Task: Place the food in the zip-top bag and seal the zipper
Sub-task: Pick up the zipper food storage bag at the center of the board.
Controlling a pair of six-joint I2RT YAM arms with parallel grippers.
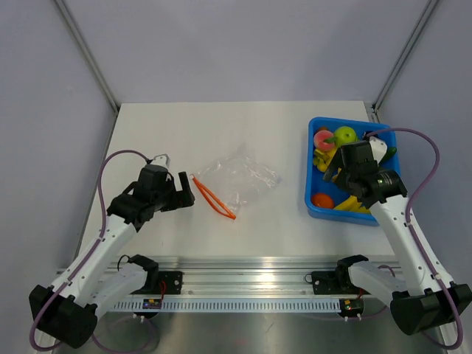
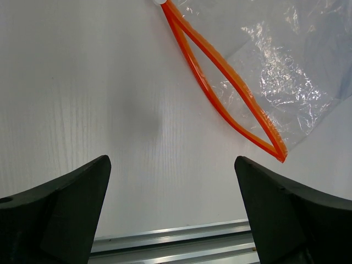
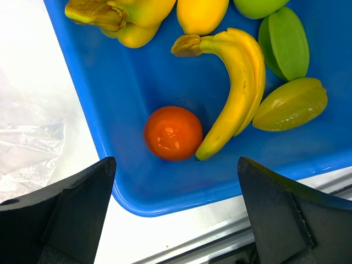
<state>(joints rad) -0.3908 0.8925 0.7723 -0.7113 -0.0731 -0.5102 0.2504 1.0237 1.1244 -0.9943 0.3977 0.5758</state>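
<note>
Hovering over the blue bin [image 3: 110,82], we are keeping the right fingers [image 3: 60,214] spread wide and empty above the orange ball [image 3: 173,133] and a banana [image 3: 236,88]. Probably picking next: we should be closing across the banana's curved middle, clear of the ball just beside its tip. Left fingers [image 2: 55,214] are also gaping wide, gripping nothing, near the zipper [image 2: 220,82], which is lying parted on the zip-top bag [image 1: 240,177], flat on the bench [image 1: 147,133], no food showing inside. Bin is also carrying another banana bunch [image 3: 115,16], peach [image 1: 322,139] and green apple [image 1: 345,136].

The zip-top bag [image 2: 275,71] is crinkly clear plastic (glossy), the table [image 2: 82,82] matt.
</note>
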